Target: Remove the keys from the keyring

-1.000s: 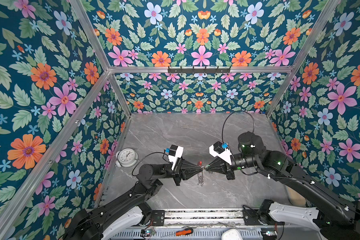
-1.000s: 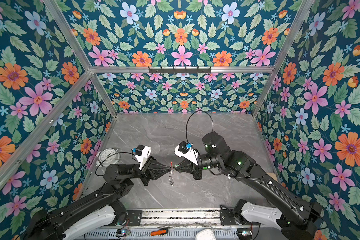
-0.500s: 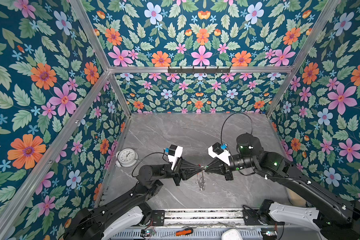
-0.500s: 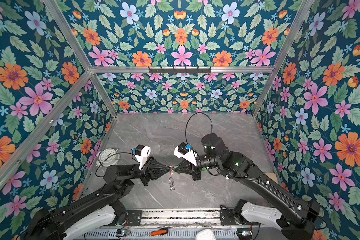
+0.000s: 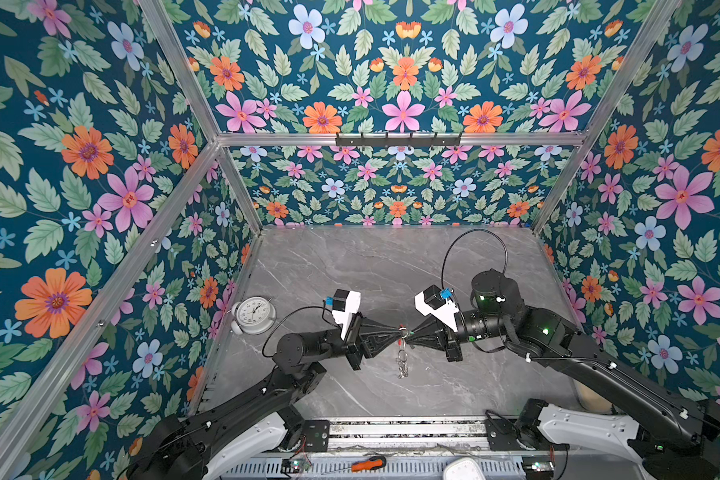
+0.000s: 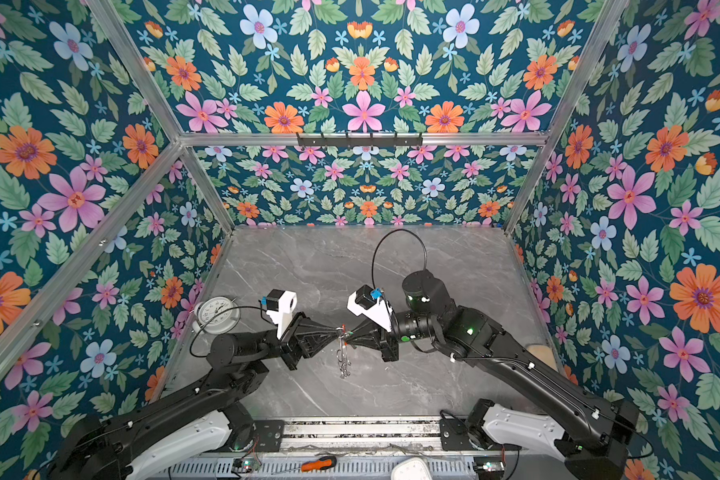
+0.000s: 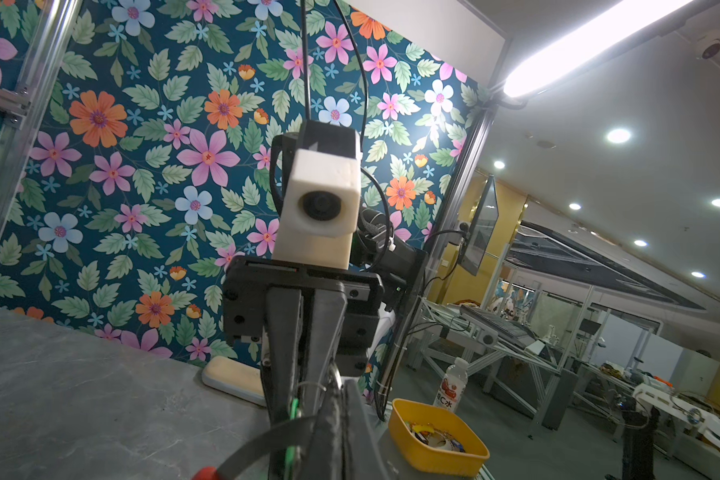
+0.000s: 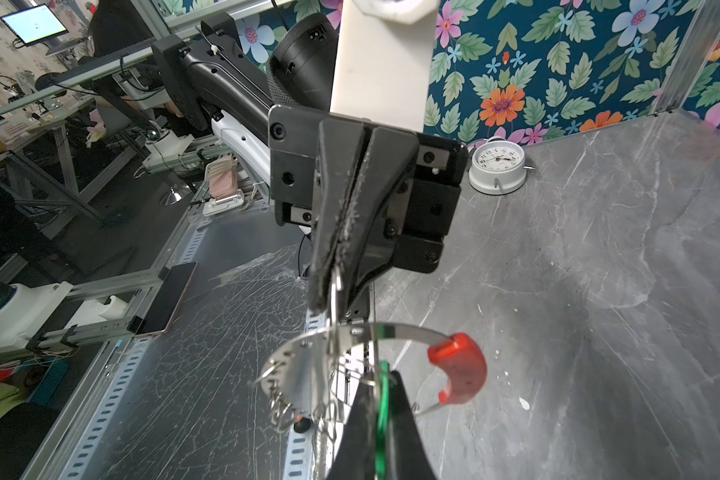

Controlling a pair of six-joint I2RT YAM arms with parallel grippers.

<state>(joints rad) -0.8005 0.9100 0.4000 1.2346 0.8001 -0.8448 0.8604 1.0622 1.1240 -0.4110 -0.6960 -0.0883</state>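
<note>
Above the table's front middle my two grippers meet tip to tip in both top views. The left gripper (image 5: 396,331) is shut on a small wire ring (image 8: 335,286) of the keyring (image 8: 308,353), a flat metal hoop with a red section (image 8: 460,368). The right gripper (image 5: 409,333) is shut on a green tag (image 8: 381,415) close beside the hoop. Several wire rings (image 8: 281,403) hang along the hoop. In the top views a bunch of small metal pieces (image 5: 400,368) dangles under the fingertips. I cannot tell keys from rings there.
A white alarm clock (image 5: 253,316) stands at the table's left edge. A beige case (image 7: 231,378) lies by the right wall. Off the table are a yellow bin (image 7: 435,440), a bottle (image 7: 449,384) and an orange-handled screwdriver (image 5: 371,463) on the front rail.
Both grippers keep their grips at the same spot. The right arm has shifted slightly to the left, and the hanging bunch has swung a little.
</note>
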